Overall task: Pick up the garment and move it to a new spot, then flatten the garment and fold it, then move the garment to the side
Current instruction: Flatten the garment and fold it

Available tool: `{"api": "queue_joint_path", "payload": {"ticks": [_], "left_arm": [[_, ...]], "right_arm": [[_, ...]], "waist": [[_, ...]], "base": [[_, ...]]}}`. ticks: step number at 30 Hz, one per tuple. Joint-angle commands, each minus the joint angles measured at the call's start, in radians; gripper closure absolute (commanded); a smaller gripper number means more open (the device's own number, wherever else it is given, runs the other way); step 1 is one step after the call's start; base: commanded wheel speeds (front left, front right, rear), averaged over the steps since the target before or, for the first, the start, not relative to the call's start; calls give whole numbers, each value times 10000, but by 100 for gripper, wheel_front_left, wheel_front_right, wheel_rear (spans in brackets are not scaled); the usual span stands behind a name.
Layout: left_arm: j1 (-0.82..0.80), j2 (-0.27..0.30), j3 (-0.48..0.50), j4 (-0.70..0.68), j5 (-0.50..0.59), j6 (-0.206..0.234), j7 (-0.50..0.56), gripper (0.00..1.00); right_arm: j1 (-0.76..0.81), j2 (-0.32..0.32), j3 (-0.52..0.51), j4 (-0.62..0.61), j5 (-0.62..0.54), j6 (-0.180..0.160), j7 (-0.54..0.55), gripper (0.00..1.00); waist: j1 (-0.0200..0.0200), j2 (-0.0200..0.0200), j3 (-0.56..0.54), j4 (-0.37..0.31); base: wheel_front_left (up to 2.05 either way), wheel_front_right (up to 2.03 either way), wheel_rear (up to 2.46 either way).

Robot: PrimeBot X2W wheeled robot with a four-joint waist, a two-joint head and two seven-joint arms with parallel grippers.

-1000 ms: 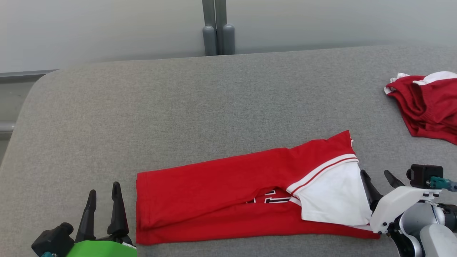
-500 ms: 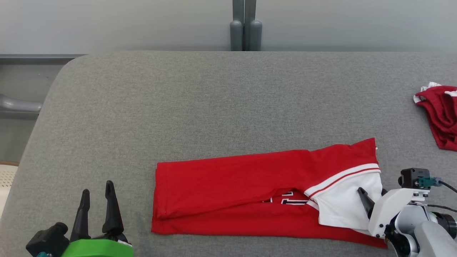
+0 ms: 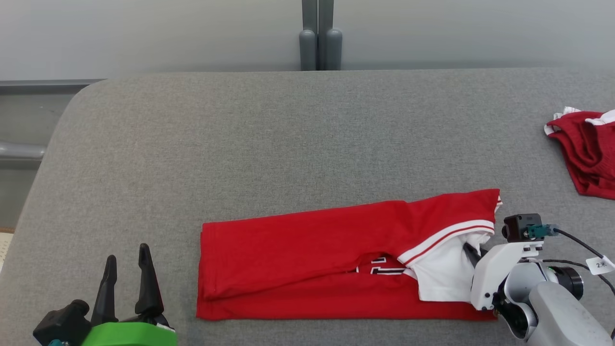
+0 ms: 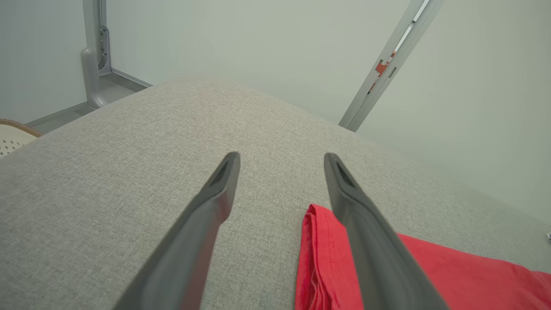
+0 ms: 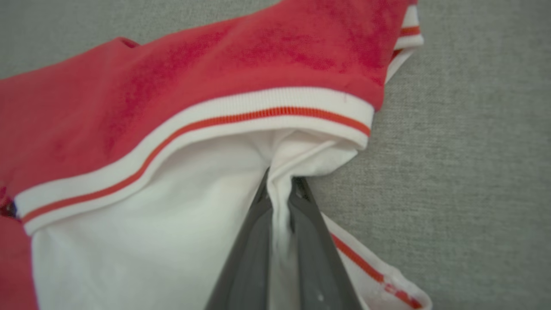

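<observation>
A red garment (image 3: 307, 259) with white trim and a white inner panel lies folded into a long strip on the grey table (image 3: 288, 144). At its right end my right gripper (image 3: 470, 252) is shut on a pinched ridge of the white cloth; in the right wrist view the fold of garment (image 5: 172, 215) stands squeezed between the two dark fingers (image 5: 252, 241). My left gripper (image 3: 127, 269) hovers open at the lower left, just left of the garment's left edge. The left wrist view shows its spread fingers (image 4: 215, 202) above bare table, the garment (image 4: 327, 258) corner under the right one.
A second crumpled red and white garment (image 3: 586, 154) lies at the table's right edge. Grey posts (image 3: 317, 45) stand behind the far edge against a pale wall. The table's left corner is rounded, with floor and a grey rail (image 3: 21, 150) beyond.
My right gripper has moved onto the white panel and shut on a fold of it, bunching the cloth. The head camera has shifted. The left gripper keeps its open stance.
</observation>
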Motion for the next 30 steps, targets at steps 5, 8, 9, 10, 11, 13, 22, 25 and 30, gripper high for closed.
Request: {"api": "queue_joint_path", "payload": {"ticks": [5, 8, 9, 10, 11, 13, 22, 25, 30], "left_arm": [[22, -9, 61, -32, 96, -46, -28, 0], [36, -17, 30, 7, 94, -75, -28, 0], [43, -21, 14, 19, 105, -83, -28, 0], [38, -25, -23, 29, 125, -93, -28, 0], [30, -29, -37, 28, 136, -87, -28, 0], [26, -33, -79, 34, 151, -99, -29, 0], [-29, -38, -212, 245, 180, -171, -28, 0], [-31, -42, -246, 304, 194, -189, -28, 0], [-75, -50, -370, 418, 201, -238, -28, 0]], "right_arm": [[-268, -407, -106, 136, 103, -25, -425, 100], [-208, -740, -283, -38, 147, -25, -590, 100], [-161, -821, -337, -114, 167, -23, -626, 100], [-96, -941, -427, -224, 175, -23, -664, 100], [-42, -1025, -484, -328, 181, -23, -681, 100], [77, -1168, -590, -649, 222, -22, -681, 100], [849, -1177, -161, -3135, 755, -19, -179, 100], [1077, -1020, 207, -3911, 848, -16, 48, 100], [1256, -663, 1097, -4908, 984, -14, 416, 100]], "waist": [[0, -1, 12, -406], [0, -1, 18, -663], [0, -1, 18, -742], [0, -1, 23, -833], [0, -1, 28, -910], [0, -1, 23, -1072], [0, -1, -86, -1577], [0, -1, -153, -1600], [0, -1, -253, -1461]], "base": [[0, 0, 0], [0, 0, 0], [0, 0, 0], [0, 0, 0], [0, 0, 0], [0, 0, 0], [0, 0, 0], [0, 0, 0], [0, 0, 0]]}}
